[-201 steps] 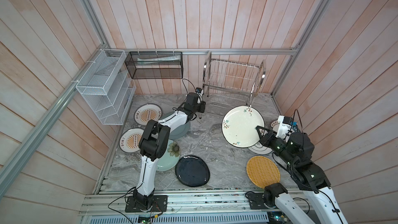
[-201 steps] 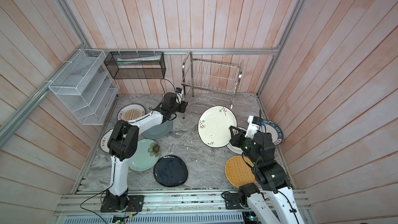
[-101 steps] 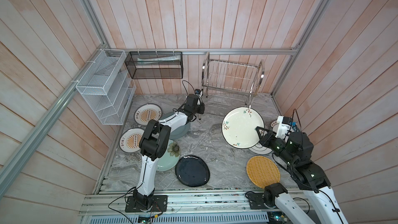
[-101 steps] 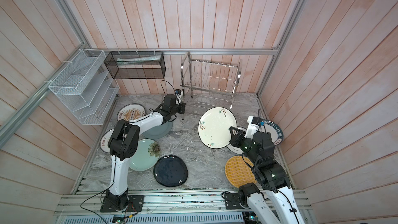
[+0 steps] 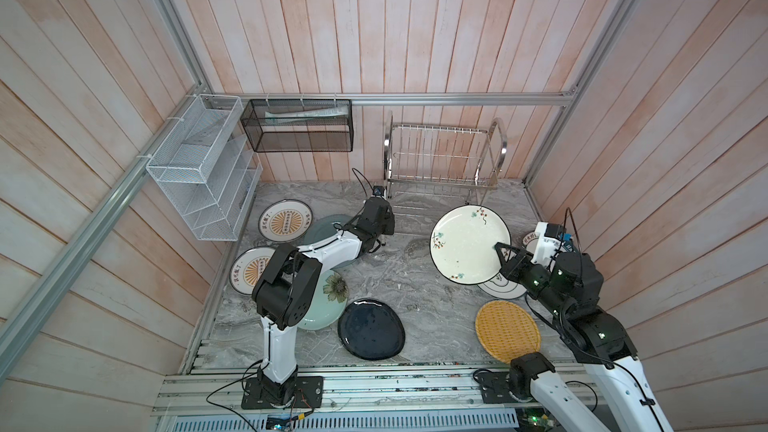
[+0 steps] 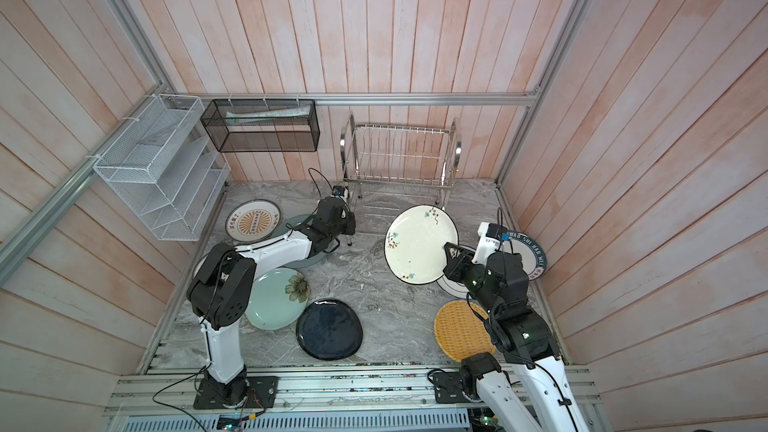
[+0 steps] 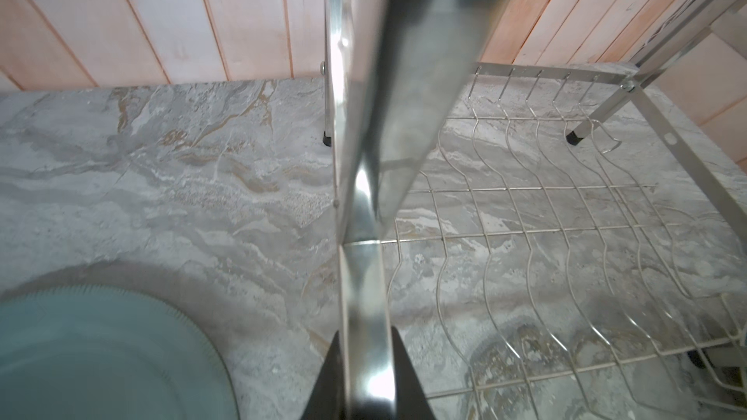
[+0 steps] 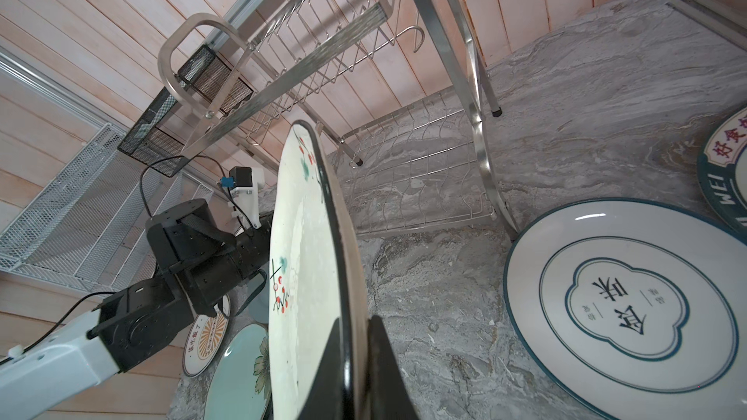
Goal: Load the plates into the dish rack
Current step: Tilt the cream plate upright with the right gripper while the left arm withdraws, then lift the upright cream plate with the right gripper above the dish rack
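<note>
Right hand [image 5: 500, 252], floral cream plate [image 5: 463, 238]

A white mesh organiser [image 5: 199, 172], tiered, hangs on the left wall. Just beside it, a black mesh basket [image 5: 297, 137] hangs from an aluminium rail [image 5: 457, 98] along the back wall. A pale flat packet [image 5: 303, 113] lies in the basket. Pinkish wood planks [image 5: 374, 22] line the walls. The tabletop [image 5: 399, 280] is grey marble, edged in front by slotted metal track [image 5: 374, 386].
</note>
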Robot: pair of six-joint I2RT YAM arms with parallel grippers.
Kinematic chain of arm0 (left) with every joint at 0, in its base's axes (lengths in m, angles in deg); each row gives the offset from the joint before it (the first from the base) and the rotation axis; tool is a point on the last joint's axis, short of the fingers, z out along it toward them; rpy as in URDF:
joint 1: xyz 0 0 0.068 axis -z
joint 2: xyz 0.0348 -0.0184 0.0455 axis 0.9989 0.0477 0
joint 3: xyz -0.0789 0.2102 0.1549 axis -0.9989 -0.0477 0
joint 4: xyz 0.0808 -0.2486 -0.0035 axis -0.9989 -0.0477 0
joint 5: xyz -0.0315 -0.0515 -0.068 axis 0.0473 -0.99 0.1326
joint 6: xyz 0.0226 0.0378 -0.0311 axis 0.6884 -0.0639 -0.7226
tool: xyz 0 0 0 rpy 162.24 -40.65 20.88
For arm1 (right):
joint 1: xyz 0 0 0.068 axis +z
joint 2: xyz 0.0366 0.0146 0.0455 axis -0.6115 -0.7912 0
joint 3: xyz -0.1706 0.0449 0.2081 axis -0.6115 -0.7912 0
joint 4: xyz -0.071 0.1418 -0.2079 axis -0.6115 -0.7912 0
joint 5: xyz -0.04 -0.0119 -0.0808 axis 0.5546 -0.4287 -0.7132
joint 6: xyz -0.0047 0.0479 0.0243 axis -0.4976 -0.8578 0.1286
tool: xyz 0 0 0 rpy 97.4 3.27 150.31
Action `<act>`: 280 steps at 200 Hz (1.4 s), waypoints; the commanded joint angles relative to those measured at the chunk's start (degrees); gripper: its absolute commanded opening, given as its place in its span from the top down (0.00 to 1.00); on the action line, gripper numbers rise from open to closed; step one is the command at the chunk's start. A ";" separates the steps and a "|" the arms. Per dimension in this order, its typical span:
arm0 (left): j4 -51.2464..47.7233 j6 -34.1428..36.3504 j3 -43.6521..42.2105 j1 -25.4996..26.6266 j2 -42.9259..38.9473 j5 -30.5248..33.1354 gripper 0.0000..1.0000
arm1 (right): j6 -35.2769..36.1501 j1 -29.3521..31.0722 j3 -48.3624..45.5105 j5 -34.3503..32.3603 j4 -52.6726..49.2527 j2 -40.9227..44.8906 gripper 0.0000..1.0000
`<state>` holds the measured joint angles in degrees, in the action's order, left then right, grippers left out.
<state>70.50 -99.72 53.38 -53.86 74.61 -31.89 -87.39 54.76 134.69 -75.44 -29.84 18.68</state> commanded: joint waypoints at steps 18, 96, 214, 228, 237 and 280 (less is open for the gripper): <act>-0.88 -8.52 -6.39 1.53 -7.04 5.07 1.00 | 0.13 -0.10 6.94 0.27 9.07 -0.83 1.00; 1.85 -13.15 -16.74 2.48 -15.67 3.46 1.00 | 2.09 -0.14 12.55 -0.01 10.59 -5.72 1.00; -3.13 -6.81 -16.17 2.36 -35.61 -7.06 0.00 | 6.65 -0.10 30.39 -3.02 11.95 -18.41 1.00; -5.90 -5.92 -16.16 2.27 -40.53 -8.74 0.00 | 7.78 -0.16 33.82 -3.96 11.05 -21.11 1.00; -8.03 -5.21 -15.95 2.19 -43.81 -9.64 0.00 | 8.51 -0.10 35.53 -4.25 10.81 -22.60 1.00; -12.50 -1.75 -23.41 1.81 -57.47 -9.20 0.00 | 11.80 -0.10 43.63 -8.43 9.89 -28.69 1.00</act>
<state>62.70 -104.97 35.72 -51.65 22.37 -40.85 -77.53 54.76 172.43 -80.23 -26.64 -8.73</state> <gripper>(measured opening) 0.999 0.094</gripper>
